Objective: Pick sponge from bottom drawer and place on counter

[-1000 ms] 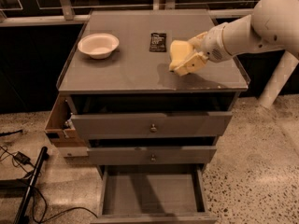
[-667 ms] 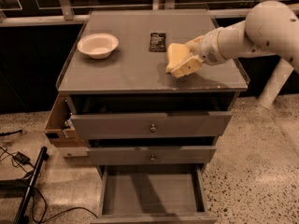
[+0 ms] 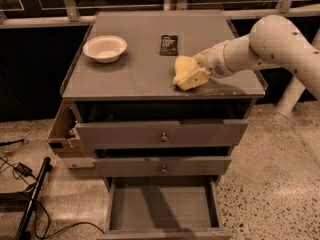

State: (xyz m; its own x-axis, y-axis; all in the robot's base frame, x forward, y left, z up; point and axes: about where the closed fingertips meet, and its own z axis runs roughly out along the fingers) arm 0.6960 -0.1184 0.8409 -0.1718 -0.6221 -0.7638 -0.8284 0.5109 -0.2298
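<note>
The pale yellow sponge (image 3: 182, 66) is at the right front part of the counter (image 3: 130, 79), low over its surface or touching it; I cannot tell which. My gripper (image 3: 191, 76) reaches in from the right on the white arm and is shut on the sponge. The bottom drawer (image 3: 160, 211) stands pulled out at the foot of the cabinet, its grey floor bare.
A white bowl (image 3: 104, 48) sits at the counter's left rear and a black packet (image 3: 169, 44) lies at the rear middle, just behind the sponge. Two knobbed drawers stick out a little. A brown box (image 3: 62, 134) stands at the cabinet's left side. Cables (image 3: 22, 204) lie on the floor.
The arm has carried the sponge a little to the left and lower towards the counter top. Bowl, packet and drawers have not moved.
</note>
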